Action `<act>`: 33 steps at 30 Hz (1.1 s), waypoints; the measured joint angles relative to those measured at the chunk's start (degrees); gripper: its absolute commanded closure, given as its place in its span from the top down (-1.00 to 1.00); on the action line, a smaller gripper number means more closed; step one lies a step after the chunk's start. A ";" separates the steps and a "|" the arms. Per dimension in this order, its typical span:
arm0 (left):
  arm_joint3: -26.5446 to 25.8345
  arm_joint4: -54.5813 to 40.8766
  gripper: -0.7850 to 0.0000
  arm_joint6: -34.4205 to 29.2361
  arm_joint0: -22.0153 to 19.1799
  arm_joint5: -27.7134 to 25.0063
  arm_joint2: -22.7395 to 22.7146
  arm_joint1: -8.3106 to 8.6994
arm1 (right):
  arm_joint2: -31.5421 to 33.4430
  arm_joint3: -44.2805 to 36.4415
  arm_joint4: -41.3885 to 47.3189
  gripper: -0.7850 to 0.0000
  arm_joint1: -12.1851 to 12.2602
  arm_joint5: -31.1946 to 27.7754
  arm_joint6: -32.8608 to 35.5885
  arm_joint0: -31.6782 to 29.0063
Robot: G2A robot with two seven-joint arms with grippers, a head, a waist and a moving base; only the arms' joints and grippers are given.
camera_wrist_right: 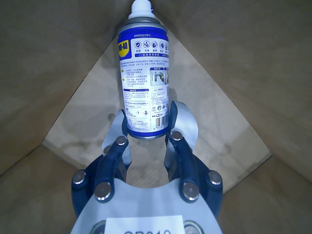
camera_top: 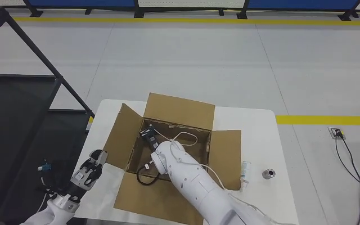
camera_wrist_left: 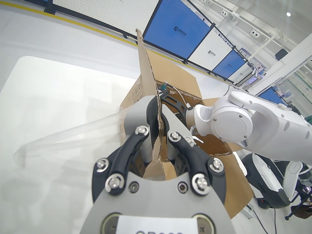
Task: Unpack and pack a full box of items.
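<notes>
Box flap on the left side is pinched tight in the left gripper, while the right gripper is clamped round the base of a blue spray can, down in the far left corner of the box. That box stands open in the middle of the table, with a small bottle just beside its right flap.

Top view bright and even; pale floor and white table near washed out; box darker inside, shade along its walls; left wrist view: ceiling lamps are small hot spots, table glares white, strong fisheye bend twd edges, panels curve; right wrist view dim inside box, walls shaded, bottom lighter; can well lit, cap bright white.
</notes>
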 measured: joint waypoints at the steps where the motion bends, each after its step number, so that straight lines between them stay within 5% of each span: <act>1: 0.12 -0.14 -1.00 0.02 -0.04 0.10 -0.09 0.02 | -0.04 -0.75 -0.41 -1.00 0.11 0.62 0.05 -0.40; 14: 1.52 0.15 -1.00 0.75 -0.08 0.27 -0.60 0.25 | 2.77 -22.76 -10.53 -1.00 5.16 8.20 3.18 -12.13; 25: 1.54 0.57 -1.00 3.48 0.33 2.49 -0.55 0.16 | 10.60 -59.22 -26.13 -1.00 12.18 1.66 12.43 -33.75; 31: 1.44 0.01 -1.00 4.18 0.47 3.14 -0.62 0.13 | 14.04 -75.55 -26.89 -1.00 14.22 -3.18 6.59 -45.92; 32: 1.44 0.10 -0.80 4.38 0.50 3.18 -0.65 0.13 | 14.47 -77.61 -26.56 -1.00 14.45 -3.42 4.82 -47.77; 33: 1.47 0.26 -0.33 4.70 0.54 3.19 -0.67 0.12 | 15.04 -80.16 -26.03 -1.00 14.76 -3.82 2.37 -50.24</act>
